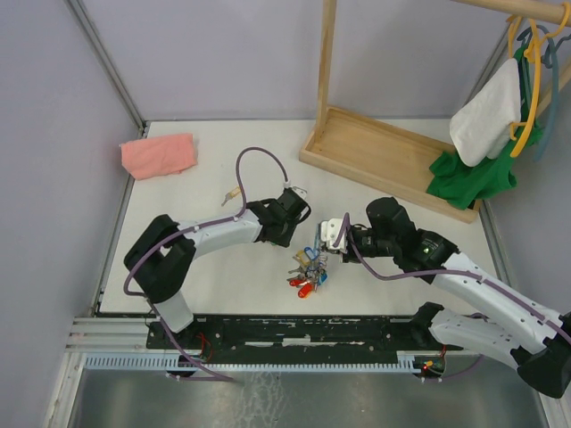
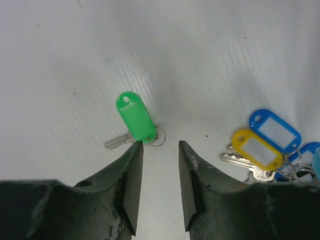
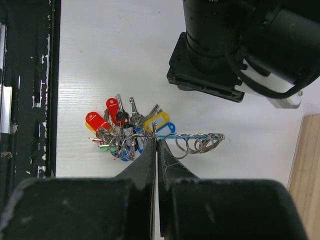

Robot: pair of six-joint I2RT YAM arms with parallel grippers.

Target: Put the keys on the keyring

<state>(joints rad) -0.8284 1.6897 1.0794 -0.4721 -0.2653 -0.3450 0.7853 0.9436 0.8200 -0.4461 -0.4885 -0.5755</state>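
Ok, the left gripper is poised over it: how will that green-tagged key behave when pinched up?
The green-tagged key lies flat on the smooth table, so a nudge would likely slide it. Tag and blade join through a small ring, so whichever part isn't gripped would probably dangle. It looks light.

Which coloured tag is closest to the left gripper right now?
The green tag, lying alone just ahead of the left gripper; the yellow tag and blue tag sit aside in the bunch.
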